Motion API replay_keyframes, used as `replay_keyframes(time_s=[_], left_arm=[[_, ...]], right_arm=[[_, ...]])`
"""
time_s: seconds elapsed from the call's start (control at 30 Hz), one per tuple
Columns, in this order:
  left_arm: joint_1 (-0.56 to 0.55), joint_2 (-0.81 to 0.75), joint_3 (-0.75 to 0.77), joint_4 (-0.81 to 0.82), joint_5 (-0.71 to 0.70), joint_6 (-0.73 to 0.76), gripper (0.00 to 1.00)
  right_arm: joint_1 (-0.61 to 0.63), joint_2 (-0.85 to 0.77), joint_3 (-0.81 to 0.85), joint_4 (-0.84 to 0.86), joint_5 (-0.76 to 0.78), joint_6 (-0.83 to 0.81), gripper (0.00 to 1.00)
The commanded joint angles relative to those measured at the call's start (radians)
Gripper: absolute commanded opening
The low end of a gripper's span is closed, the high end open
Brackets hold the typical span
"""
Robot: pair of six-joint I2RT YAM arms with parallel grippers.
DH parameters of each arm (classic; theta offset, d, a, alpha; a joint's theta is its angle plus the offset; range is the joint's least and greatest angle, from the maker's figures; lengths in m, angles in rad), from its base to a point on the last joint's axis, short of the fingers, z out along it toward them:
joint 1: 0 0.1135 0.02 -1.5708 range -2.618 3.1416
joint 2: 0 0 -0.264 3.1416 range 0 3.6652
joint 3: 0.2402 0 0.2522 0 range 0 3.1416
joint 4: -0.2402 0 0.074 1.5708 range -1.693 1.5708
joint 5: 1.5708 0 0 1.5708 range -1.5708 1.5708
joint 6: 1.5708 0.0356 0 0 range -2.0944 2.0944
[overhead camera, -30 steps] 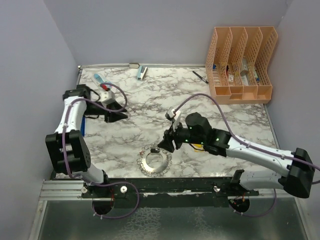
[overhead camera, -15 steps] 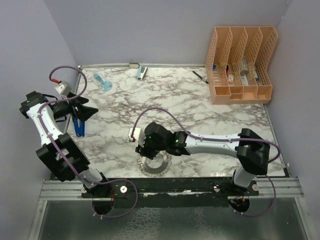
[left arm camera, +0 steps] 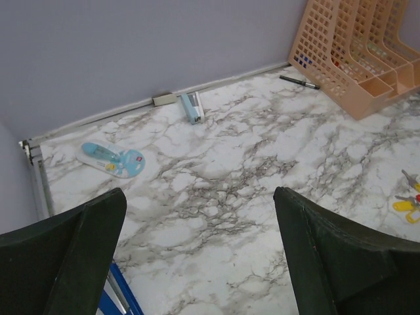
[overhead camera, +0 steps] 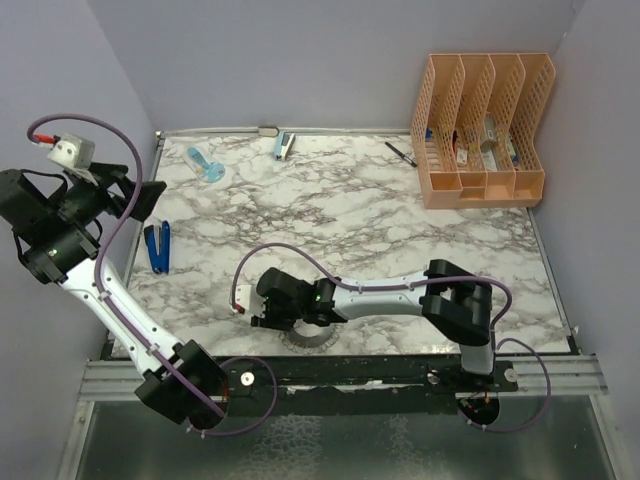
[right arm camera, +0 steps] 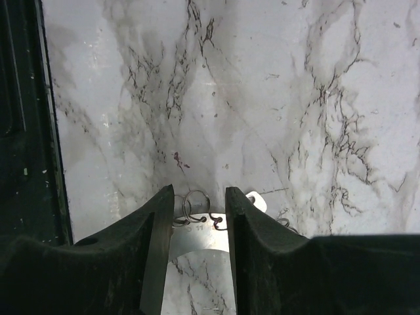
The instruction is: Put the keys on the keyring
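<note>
Marble-patterned desk (overhead camera: 330,215) fills the work area, enclosed by plain grey walls. At the near edge lies the keyring (overhead camera: 310,345), flat on the desk and partly covered by the right arm. The right end effector (right arm camera: 199,200) hangs directly over its rim with the fingers set close and only a narrow gap between them. Small wire loops (right arm camera: 195,209) sit in that gap, just above the ring's grey band. Whether the fingers actually clamp the loops cannot be determined. Farther out, the keys (left arm camera: 408,199), with yellow and red tags, lie loose on the desk, apart from the keyring. Judged from this, threading is not complete and at least these keys are left to fit. The left end effector (left arm camera: 199,197) is raised at the left side, fingers spread wide and holding nothing. A blue tool (overhead camera: 157,247) lies below it. At the far right stands an orange perforated organiser (overhead camera: 485,75) with upright slots and low front trays. Small items sit in the slots but are too small to identify. A black pen (overhead camera: 400,153) lies just beside it.
</note>
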Motion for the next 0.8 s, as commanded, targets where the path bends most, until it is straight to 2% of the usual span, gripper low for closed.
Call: replay_keyframes(time_s=[0.0,0.13,0.4,0.77], left_arm=[[0.005,-0.025,-0.073,0.581,-0.134,-0.613,0.99],[0.005,-0.077,-0.136,0.709,-0.195,-0.757,0.99],[0.004,-0.089,-0.183,0.874,-0.202,-0.881,0.99],[0.005,-0.085,-0.19,0.891,-0.187,-0.871,0.99]], right_arm=[[0.009,0.043,0.038,-0.027,0.073,-0.011,0.37],[0.009,0.061,0.042,-0.039,0.102,-0.005,0.35],[0.009,0.095,0.057,-0.07,0.102,0.006,0.34],[0.009,0.075,0.092,-0.117,0.098,0.022,0.36]])
